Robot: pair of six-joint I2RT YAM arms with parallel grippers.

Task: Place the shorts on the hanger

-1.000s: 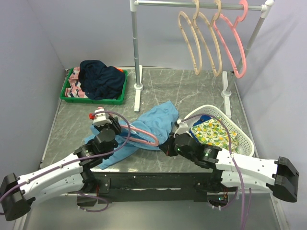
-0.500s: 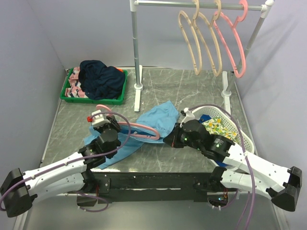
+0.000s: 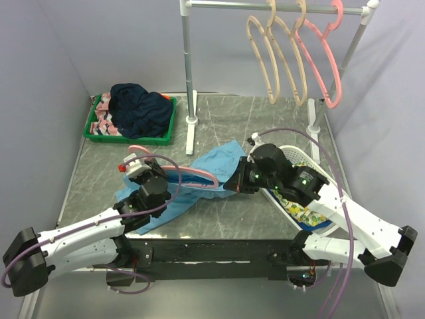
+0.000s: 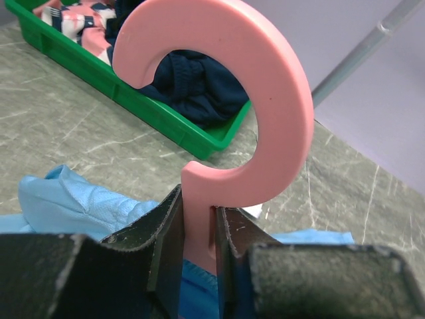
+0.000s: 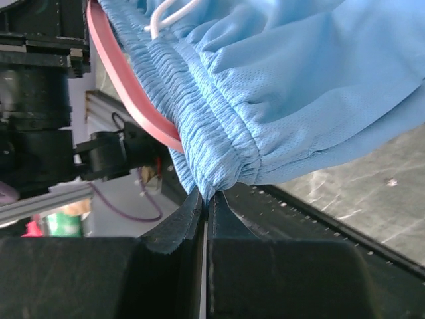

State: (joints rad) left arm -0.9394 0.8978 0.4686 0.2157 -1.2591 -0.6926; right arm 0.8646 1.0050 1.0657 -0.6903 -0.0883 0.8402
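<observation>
Part of the hanger (image 3: 192, 174) lies hidden inside the shorts (image 3: 216, 163).

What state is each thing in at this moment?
pink hanger: neck gripped, loop partly under the shorts.
shorts: lower part on the table, waistband held up, not hung.
left end effector: closed on the hanger.
right end effector: closed on the shorts.
green tray: holds a navy garment.
white basket: holds lemon-print cloth.
</observation>
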